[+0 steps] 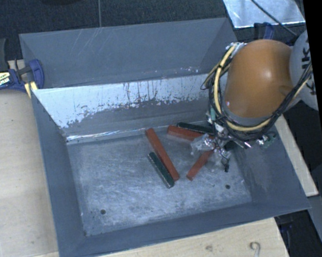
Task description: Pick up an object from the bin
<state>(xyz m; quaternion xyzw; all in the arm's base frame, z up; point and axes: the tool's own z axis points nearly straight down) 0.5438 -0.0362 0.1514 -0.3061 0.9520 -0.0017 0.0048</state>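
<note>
Gripper [219, 147] is being seen low at the 3 o'clock side of the bin [110, 189] floor, tucked under the orange wrist cover [259, 83]. Whether it is apart or closed cannot be told, since the mechanism is being masked by cables and the cover. Nothing is being shown clamped.

Nearest thing: a short reddish-brown bar [198, 166], lying just beside the gripper at its 8 o'clock, with its long axis running 2 to 8 o'clock. Whether contact is being made cannot be told. This bar is being treated as the likely pick.

Also close by:
- a red bar [179, 131] at the gripper's 10 o'clock, with a dark piece [196, 128] lying against it
- a pale clear scrap [202, 144] between these and the gripper; its kind cannot be told
- a long reddish-brown bar [158, 148] and a dark green bar [161, 170], lying side by side near floor centre, at the gripper's 9 o'clock

Handling, as a judgement: the short bar is being read as stiff, light, flat-sided and not fragile. Its faces look smooth, so some slip is being assumed. Hold is best being taken across the narrow width at mid-length, jaws square to the long axis. An end grip is being advised against, since the bar is likely to pivot out. The bin wall at 3 o'clock is being counted as a clearance risk.
</note>
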